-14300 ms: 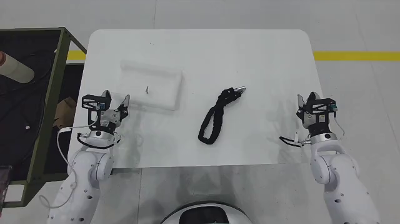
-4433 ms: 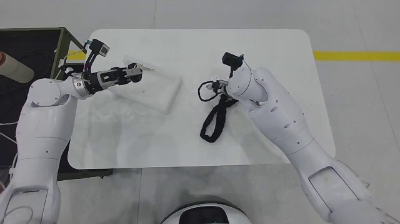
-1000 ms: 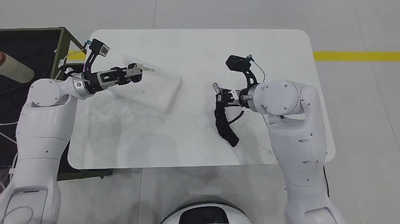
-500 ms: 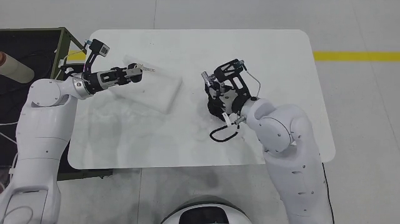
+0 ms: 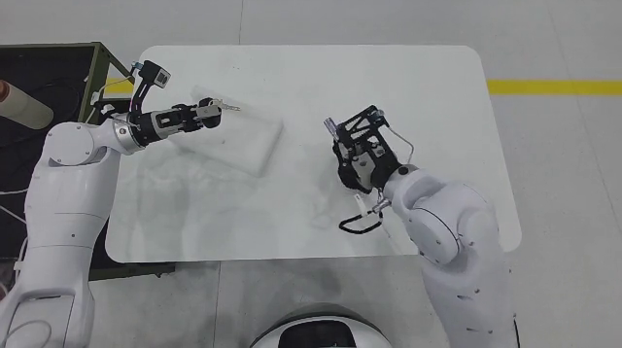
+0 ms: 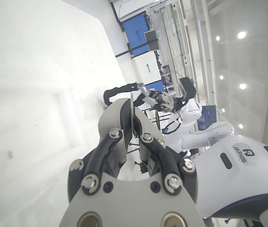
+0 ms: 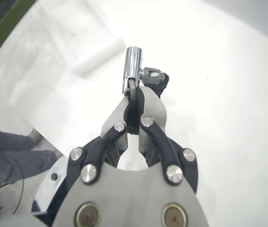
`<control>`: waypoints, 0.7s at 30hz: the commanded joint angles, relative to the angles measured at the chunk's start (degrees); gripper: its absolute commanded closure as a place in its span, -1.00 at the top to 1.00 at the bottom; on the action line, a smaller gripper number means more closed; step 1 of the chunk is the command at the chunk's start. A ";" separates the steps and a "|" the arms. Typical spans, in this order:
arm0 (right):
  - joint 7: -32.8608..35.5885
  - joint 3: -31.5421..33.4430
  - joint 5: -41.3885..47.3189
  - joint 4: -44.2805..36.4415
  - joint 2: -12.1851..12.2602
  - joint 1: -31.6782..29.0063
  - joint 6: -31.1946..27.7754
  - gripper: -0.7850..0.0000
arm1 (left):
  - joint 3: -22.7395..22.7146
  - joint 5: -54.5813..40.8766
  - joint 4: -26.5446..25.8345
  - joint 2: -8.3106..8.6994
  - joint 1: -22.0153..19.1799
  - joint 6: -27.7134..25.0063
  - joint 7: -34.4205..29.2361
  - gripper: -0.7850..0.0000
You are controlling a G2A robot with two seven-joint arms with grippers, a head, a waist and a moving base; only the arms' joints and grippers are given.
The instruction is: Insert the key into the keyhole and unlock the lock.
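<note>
My left gripper (image 5: 212, 111) hovers over the white foam pad (image 5: 243, 139) at the table's far left, shut on the key (image 5: 231, 108). In the left wrist view the key's thin metal blade (image 6: 132, 102) stands edge-on between the pads of that gripper (image 6: 132, 109). My right gripper (image 5: 342, 146) is at the table's middle, lifted and shut on the lock. The lock's chrome cylinder (image 7: 132, 66) sticks out past the tips of the right gripper (image 7: 133, 96). From it the black sleeved cable (image 6: 117, 90) curves away in the air.
The white table (image 5: 437, 86) has free room to the right and along its far side. A dark green-framed cart (image 5: 58, 105) stands off the table's left edge. The foam pad (image 7: 77, 48) lies between the two arms.
The right arm has swung round and drawn nearer with the lock, lifting its black cable off the table. The left arm has picked up the key.
</note>
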 commanded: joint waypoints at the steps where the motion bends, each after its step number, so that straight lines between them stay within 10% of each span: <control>1: -3.12 -0.52 1.29 0.30 0.46 -1.42 -7.66 -1.00 | 0.00 0.00 0.00 0.00 0.00 0.00 0.00 -1.00; 9: -0.56 0.82 -0.89 -2.67 0.95 -2.19 -6.88 -1.00 | 0.00 0.00 0.00 0.00 0.00 0.00 0.00 -1.00; 21: -1.92 3.66 26.32 2.56 0.90 -1.86 -5.93 -1.00 | 0.00 0.00 0.00 0.00 0.00 0.00 0.00 -1.00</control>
